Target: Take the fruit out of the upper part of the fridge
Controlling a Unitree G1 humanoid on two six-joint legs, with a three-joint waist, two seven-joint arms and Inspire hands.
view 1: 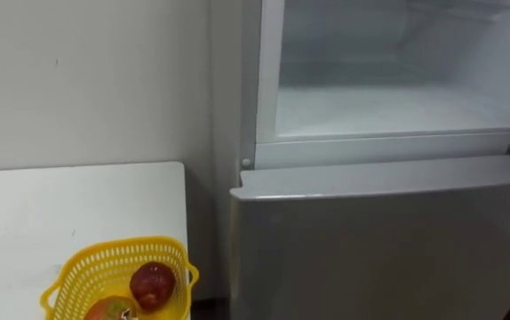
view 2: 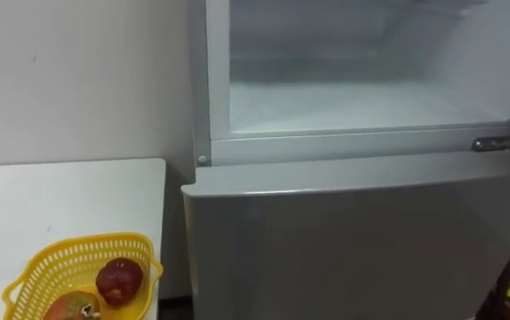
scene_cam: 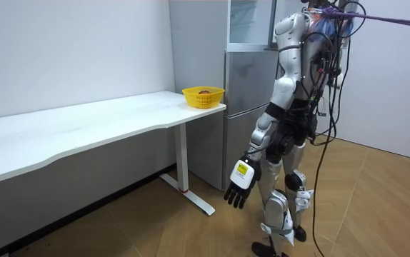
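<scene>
The left hand (scene_cam: pixel 241 187) hangs empty, fingers relaxed, well below the open upper fridge compartment (view 1: pixel 388 107) with its bare shelf, while the red fruit (view 1: pixel 152 284), probably light, firm, smooth and best cupped round its middle, lies in the yellow basket (view 1: pixel 117 252) at the surface's (view 1: pixel 59 204) fridge-side corner.

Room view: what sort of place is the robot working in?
Probably a bare office or lab room fitted out for housework trials, not a home kitchen: a silver fridge stands against a plain wall, and a long white desk-style table beside it carries a yellow basket of fruit.
</scene>
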